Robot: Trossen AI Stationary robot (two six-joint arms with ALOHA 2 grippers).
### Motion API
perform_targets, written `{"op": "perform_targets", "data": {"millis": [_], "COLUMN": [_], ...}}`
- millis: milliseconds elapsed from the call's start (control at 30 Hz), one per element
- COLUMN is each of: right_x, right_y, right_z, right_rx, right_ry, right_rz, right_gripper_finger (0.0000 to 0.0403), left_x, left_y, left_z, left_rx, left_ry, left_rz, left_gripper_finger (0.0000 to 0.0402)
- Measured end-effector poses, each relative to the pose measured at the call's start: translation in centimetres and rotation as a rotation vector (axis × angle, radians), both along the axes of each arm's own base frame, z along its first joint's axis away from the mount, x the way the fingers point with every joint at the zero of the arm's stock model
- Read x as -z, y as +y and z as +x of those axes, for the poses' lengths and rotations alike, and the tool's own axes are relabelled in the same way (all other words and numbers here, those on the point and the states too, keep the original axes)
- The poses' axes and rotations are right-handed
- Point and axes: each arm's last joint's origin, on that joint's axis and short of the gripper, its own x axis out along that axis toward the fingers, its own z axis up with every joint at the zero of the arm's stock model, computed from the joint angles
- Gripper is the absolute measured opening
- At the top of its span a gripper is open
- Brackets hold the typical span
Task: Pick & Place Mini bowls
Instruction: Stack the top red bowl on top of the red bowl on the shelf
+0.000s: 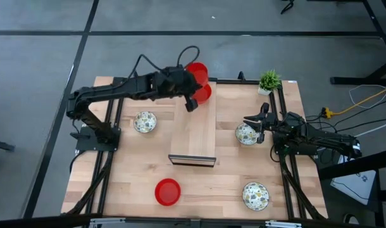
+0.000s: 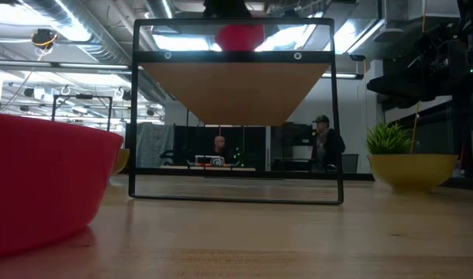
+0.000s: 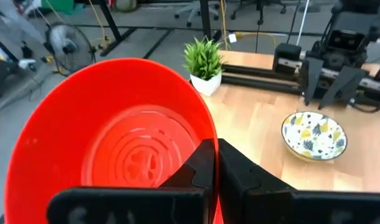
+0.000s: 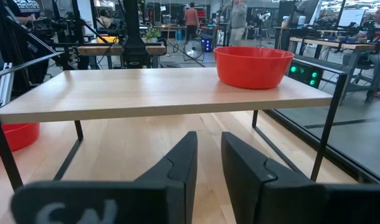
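Above the shelf's (image 1: 194, 130) far end, left fingers (image 3: 205, 163) pinch a tilted red bowl's (image 3: 115, 146) rim.

My overhead camera looks straight down; my low one sits at tabletop level, facing the raised pale wooden shelf (image 2: 235, 91). Both wrist cameras look forward past their fingers and share that shelf's surroundings.

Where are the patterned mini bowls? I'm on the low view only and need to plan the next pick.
Observer: There are three. One patterned bowl lies near the left arm's base and two lie on the right arm's side.
Operator: Is the left gripper free?
Observer: No, the left gripper is shut on a red bowl, at its rim.
Operator: And the right?
Observer: The right gripper is open and empty.
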Motion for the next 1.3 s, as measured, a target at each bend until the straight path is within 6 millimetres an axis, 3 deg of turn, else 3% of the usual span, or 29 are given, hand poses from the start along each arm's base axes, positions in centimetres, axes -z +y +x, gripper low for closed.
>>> {"op": "perform_targets", "data": {"millis": [267,767,1300], "right_x": [0.0,0.0,0.0], "right_y": [0.0,0.0,0.0], "right_z": [0.0,0.0,0.0], "right_rx": [0.0,0.0,0.0], "right_ry": [0.0,0.001,0.001], "right_rz": [0.0,0.0,0.0], "right_gripper_finger": [0.0075,0.0075,0.0075], "left_x": [0.4,5.2,5.7], "left_y": [1.7,2.6,3.5], "left_z": [-0.1,3.2,1.6], "left_rx": [0.058,0.122,0.174], "left_ry": [-0.018,0.156,0.323], "left_rz": [-0.111,-0.08,-0.025], "left_gripper_finger": [0.0003,0.0003,0.0003]}}
